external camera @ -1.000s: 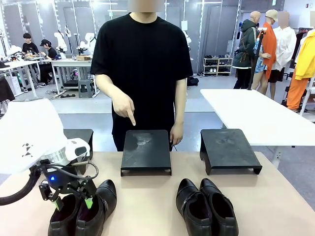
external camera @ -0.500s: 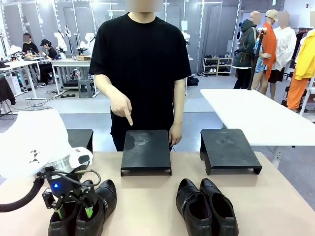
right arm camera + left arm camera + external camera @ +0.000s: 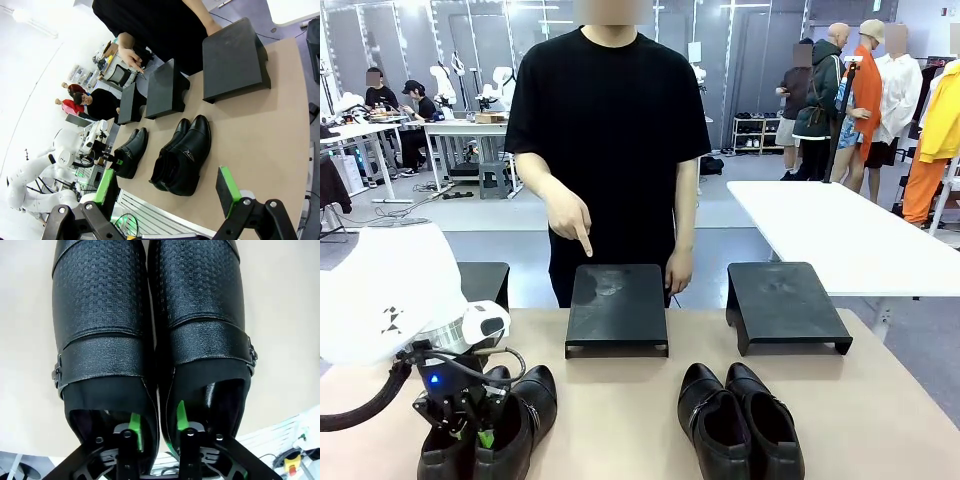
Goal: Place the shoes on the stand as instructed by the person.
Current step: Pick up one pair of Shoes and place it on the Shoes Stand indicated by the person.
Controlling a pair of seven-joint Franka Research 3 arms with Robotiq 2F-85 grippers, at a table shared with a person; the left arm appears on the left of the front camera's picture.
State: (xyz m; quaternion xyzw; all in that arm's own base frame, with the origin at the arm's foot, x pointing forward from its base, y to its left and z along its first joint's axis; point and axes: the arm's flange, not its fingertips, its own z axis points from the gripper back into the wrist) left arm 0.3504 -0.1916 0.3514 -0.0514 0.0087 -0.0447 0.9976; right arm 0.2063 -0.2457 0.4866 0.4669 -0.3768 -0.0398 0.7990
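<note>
The strap pair of shoes (image 3: 535,395) sits at the table's front left. In the left wrist view its textured uppers (image 3: 200,300) carry buckled straps. My left gripper (image 3: 472,428) (image 3: 156,427) reaches into their openings, one finger in each shoe, shut on the two adjoining inner walls. The other pair of shoes (image 3: 740,420) (image 3: 182,155) rests at the front right, untouched. The person stands at the far side, and one hand (image 3: 570,215) points a finger down at the middle stand (image 3: 617,305). My right gripper (image 3: 167,189) hangs open over the table's near right edge, holding nothing.
A second black stand (image 3: 785,300) is at the right rear of the table, and a third (image 3: 485,275) at the left is partly behind my left arm. A white table (image 3: 840,230) stands beyond on the right. Bare tabletop lies between the two pairs.
My left gripper has sunk lower into the strap shoes' openings, and its fingers have closed on their inner walls. The person's pointing hand holds steady.
</note>
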